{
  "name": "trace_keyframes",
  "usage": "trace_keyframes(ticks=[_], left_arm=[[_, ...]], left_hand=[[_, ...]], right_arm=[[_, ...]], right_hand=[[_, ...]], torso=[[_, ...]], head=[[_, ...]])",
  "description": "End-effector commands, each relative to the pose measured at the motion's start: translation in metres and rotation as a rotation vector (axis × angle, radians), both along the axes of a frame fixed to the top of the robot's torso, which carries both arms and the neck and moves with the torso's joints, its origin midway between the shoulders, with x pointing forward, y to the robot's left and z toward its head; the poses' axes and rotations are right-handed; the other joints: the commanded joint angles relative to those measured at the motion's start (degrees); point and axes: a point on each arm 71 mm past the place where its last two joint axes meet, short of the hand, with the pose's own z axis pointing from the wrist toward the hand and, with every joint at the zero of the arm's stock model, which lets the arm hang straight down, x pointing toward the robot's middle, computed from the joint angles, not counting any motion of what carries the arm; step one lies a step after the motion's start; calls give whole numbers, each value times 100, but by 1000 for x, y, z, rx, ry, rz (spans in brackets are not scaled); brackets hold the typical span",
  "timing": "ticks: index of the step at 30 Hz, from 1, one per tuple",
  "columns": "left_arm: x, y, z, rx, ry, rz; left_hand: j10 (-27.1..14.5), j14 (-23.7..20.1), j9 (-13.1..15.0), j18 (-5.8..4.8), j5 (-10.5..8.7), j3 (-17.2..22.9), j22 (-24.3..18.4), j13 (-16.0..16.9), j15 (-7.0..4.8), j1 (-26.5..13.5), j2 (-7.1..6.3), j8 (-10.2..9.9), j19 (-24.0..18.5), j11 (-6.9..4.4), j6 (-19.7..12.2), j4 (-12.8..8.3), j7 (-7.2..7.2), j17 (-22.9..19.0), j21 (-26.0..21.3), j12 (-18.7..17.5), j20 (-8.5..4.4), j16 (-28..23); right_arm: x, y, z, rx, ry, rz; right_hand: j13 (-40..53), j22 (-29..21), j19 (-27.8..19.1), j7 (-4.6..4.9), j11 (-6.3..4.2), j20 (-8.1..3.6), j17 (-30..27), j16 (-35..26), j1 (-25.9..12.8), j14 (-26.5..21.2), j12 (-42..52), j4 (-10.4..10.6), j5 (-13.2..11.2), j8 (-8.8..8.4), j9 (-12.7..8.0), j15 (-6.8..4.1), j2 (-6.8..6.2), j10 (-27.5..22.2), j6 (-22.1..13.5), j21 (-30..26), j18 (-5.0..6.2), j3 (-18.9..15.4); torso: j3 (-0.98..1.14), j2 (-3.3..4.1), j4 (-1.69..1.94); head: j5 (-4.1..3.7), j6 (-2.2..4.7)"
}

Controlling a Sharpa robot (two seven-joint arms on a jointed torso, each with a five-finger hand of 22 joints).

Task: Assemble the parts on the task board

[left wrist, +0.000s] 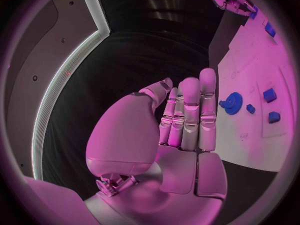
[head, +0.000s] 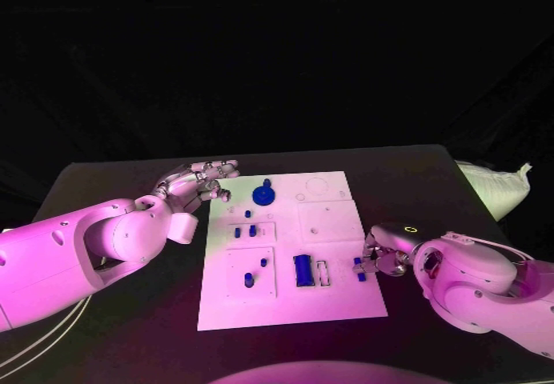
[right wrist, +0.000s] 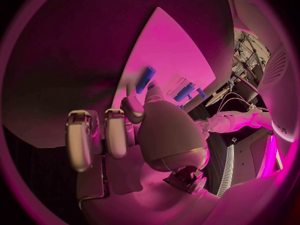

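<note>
The task board (head: 323, 264) lies flat in the middle of the black table (head: 104, 180), a white plate with its long side running away from the robot. On it I count one round blue gear (head: 264, 194) near the far left corner, one small blue peg just nearer than the gear, two small blue pegs (head: 246, 232) standing side by side in a raised square panel just nearer, two more blue pieces (head: 256, 271) in the square panel nearer still, and one larger upright blue block (head: 303, 270) beside a narrow rectangular slot (head: 323, 272) towards the board's near middle. That makes seven parts on the plate itself. From the left wrist view the gear (left wrist: 234, 103) and three small blue pieces (left wrist: 269, 95) show on the board beside the fingers.

The left hand (head: 196, 186) hovers just off the board's far left edge, near the gear but not touching it; its fingers (left wrist: 189, 116) are stretched out straight, close together, holding nothing.

The right hand (head: 379, 258) sits at the board's right edge, level with the blue block. It pinches an eighth part, a small blue cylinder (head: 361, 268), between its thumb and a fingertip; the right wrist view shows this cylinder (right wrist: 147, 78) tilted above the board, with the other fingers (right wrist: 79, 140) curled back away from it.

A white bag (head: 499, 186) lies at the table's far right edge.
</note>
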Motion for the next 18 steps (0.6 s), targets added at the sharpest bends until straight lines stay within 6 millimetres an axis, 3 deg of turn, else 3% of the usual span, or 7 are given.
trace_keyframes(ticks=[1, 3, 4, 5, 6, 11, 18], left_arm=[[-1, -2, 1, -10, -7, -19], [-1, -2, 1, -10, -7, -19], [-1, -2, 1, -10, -7, -19], [-1, -2, 1, -10, -7, -18], [-1, -2, 1, -10, -7, -18], [-1, -2, 0, -9, -6, -18], [-1, -2, 1, -8, -7, -20]], left_hand=[[-29, -47, -6, 99, -11, -33, -6, 2, -3, 56, 20, 32, -27, -6, -44, 12, 11, -6, -22, 36, -5, -31], [-29, -47, -6, 99, -11, -33, -6, 2, -3, 56, 20, 32, -27, -6, -44, 12, 11, -6, -22, 36, -5, -31], [-29, -47, -6, 99, -11, -33, -6, 2, -3, 56, 20, 32, -27, -6, -44, 12, 11, -6, -22, 36, -5, -31], [-29, -47, -6, 99, -11, -33, -6, 2, -3, 56, 20, 32, -27, -6, -44, 12, 11, -6, -22, 36, -5, -31], [-29, -47, -6, 99, -11, -33, -6, 2, -3, 56, 20, 32, -27, -6, -44, 12, 11, -6, -22, 36, -5, -31], [-35, -52, -5, 101, -11, -43, -18, 3, -2, 53, 29, 37, -31, -6, -45, 13, 11, -12, -40, 49, -3, -28], [-35, -53, -5, 101, -10, -44, -18, 3, -2, 53, 29, 38, -31, -6, -45, 13, 11, -12, -40, 50, -3, -28]], right_arm=[[-2, 2, -10, -77, 26, 23], [-2, 4, -12, -96, 14, 29], [-2, 6, -13, -112, 7, 35], [-2, 7, -14, -124, 5, 40], [-2, 8, -15, -134, 4, 45], [-3, 13, -19, -164, 22, 60], [-4, 19, -23, -174, 45, 76]], right_hand=[[1, 1084, 217, -24, -44, -29, 48, 24, 269, 347, -3, -108, -47, -51, -6, -61, 61, 26, 6, 31, -79, 96], [6, 1082, 215, -35, -58, -47, 54, 25, 521, 347, -9, -242, -332, -61, 8, -81, 146, 23, 9, 28, -78, 239], [6, 1085, 217, -45, -69, -65, 60, 27, 738, 346, -21, -357, -698, -72, 16, -98, 225, 17, 9, 29, -79, 389], [3, 1087, 218, -59, -82, -75, 69, 30, 913, 347, -34, -453, -911, -83, 19, -108, 264, 8, 6, 30, -79, 514], [1, 1086, 217, -59, -83, -79, 72, 31, 987, 347, -42, -497, -996, -90, 21, -107, 273, 4, 6, 29, -79, 580], [-21, 1075, 207, -55, -80, -81, 69, 27, 1063, 345, -86, -547, -1066, -107, 25, -99, 272, -10, 9, 18, -76, 698], [-52, 1060, 192, -36, -65, -75, 51, 14, 1002, 341, -143, -528, -1069, -131, 27, -88, 191, -27, 3, 4, -72, 736]], torso=[[3, 1, 9], [5, 1, 11], [6, 0, 8], [6, 0, 7], [5, 0, 9], [-3, 0, -7], [-2, -5, 1]], head=[[7, -3], [11, -2], [21, 1], [27, 0], [29, -2], [34, -7], [28, -7]])
